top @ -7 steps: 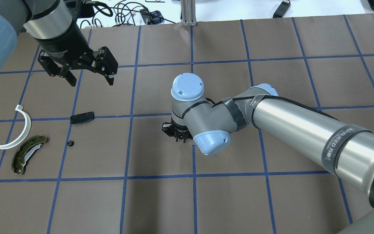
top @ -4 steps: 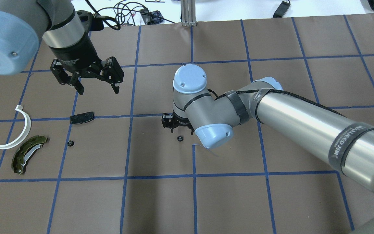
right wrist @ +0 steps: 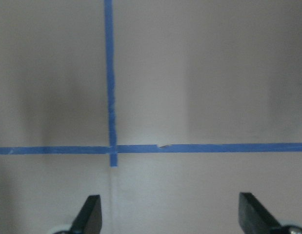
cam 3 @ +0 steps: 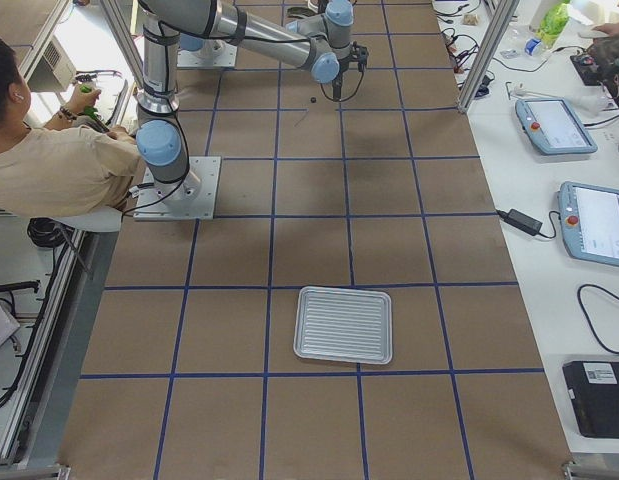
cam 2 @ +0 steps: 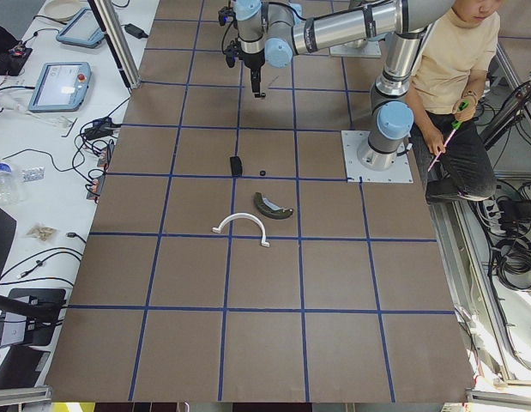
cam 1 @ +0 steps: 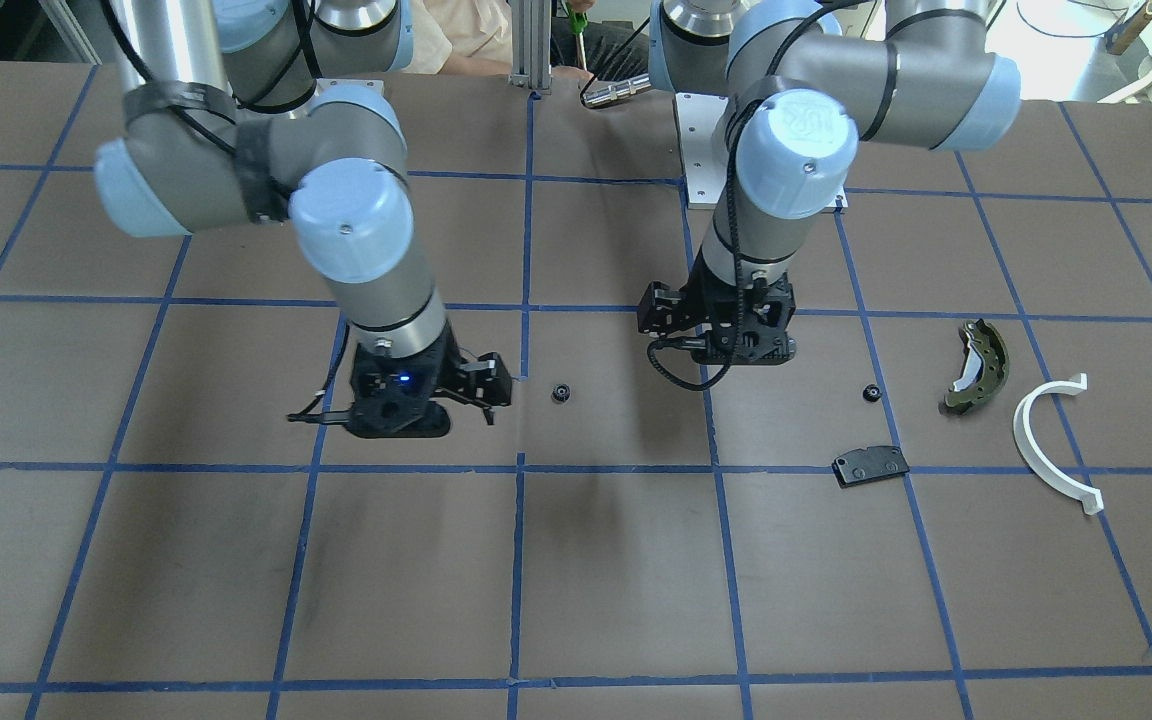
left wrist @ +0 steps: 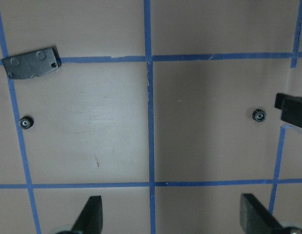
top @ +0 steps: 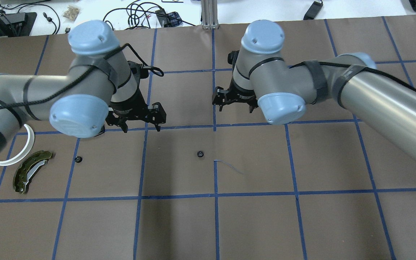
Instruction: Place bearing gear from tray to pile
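Right gripper (top: 235, 105) lifted away, spread, empty; left gripper (top: 141, 126) arrived, spread. Gear (top: 200, 154) lies mid-table, not yet at the pile (top: 31, 169).

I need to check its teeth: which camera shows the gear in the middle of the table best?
Left wrist view: the gear is largest there, teeth visible, near the right edge. Overhead and front-facing views show only a small black dot. The side views make it too small to judge; the right wrist view misses it.

My right gripper (top: 235, 104) has withdrawn, apparently upward, leaving the bearing gear (top: 200, 154) clear of its fingertips; the left gripper (top: 141, 125) has swung closer.
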Robot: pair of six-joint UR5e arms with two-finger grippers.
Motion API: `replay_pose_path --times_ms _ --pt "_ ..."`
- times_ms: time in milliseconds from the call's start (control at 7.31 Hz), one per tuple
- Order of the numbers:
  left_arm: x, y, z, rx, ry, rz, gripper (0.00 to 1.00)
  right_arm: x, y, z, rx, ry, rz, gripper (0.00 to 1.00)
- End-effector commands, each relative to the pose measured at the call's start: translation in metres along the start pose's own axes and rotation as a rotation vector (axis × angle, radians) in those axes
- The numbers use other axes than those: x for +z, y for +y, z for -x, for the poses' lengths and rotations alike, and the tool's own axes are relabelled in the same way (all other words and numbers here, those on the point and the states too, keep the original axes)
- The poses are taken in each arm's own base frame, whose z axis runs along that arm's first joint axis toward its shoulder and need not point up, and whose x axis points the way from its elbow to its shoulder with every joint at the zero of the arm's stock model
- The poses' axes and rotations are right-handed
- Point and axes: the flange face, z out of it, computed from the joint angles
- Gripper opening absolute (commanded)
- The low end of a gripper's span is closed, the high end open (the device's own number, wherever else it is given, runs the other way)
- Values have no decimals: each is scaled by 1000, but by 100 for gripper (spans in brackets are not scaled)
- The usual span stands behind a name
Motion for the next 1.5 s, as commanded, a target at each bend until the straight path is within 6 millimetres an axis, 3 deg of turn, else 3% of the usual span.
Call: replay_pose_path --times_ms 0,137,410,547,1094,1231,1368 --pt "78 24 -58 4 11 -49 100 -61 -6 -102 -63 116 40 100" --pt "99 22 -75 0 35 -54 100 -78 5 -120 -70 138 79 100" --pt "120 33 -107 60 24 -52 100 -125 39 -115 -68 142 93 100" --pt "120 31 -108 61 26 -60 100 -140 49 -112 -57 140 80 100" --pt "136 21 -113 47 47 -92 100 -187 47 -106 -50 126 130 100" --pt "137 21 -113 49 48 -89 92 -187 48 -106 -54 128 134 100" --pt "137 21 -113 48 44 -90 68 -186 49 -107 -54 138 142 100"
